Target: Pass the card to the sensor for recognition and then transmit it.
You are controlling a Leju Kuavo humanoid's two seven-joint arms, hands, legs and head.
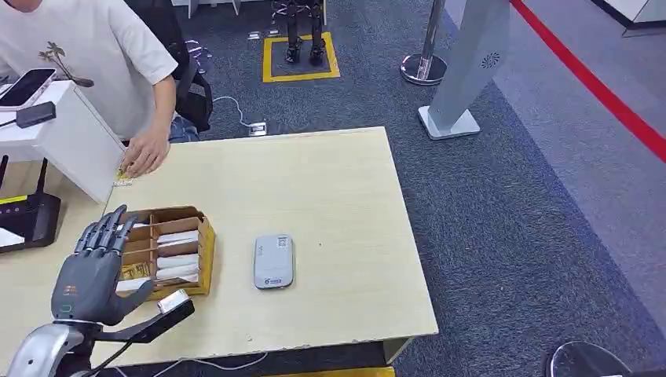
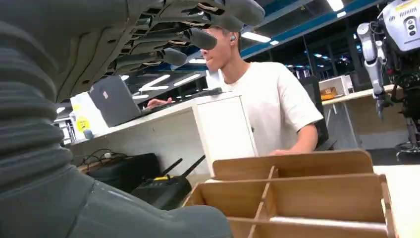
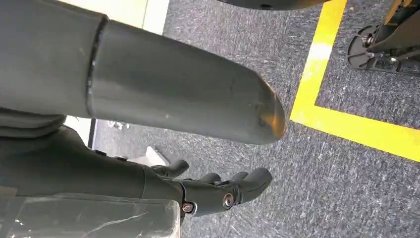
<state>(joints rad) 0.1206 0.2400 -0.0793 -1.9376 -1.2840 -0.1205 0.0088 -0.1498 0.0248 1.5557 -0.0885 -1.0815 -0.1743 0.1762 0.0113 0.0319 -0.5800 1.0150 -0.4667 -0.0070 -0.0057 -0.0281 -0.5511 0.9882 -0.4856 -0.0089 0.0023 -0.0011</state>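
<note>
Head view: left hand (image 1: 98, 263) raised over the near-left end of a wooden divided box (image 1: 166, 251), fingers straight and apart, empty. White cards (image 1: 177, 255) lying in the box compartments. Grey card sensor (image 1: 273, 261) flat on the table (image 1: 330, 188), just right of the box. A person's hand (image 1: 145, 153) resting at the far-left table edge.

Left wrist view: fingers (image 2: 190, 37) extended above the box, apart.

Right wrist view: right hand (image 3: 148, 89) hanging above carpet, fingers extended, holding nothing.

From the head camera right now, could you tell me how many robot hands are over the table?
1. The left hand hovers, fingers spread, over the wooden card box at the table's near-left side. The right hand hangs over carpet beside the robot.
</note>
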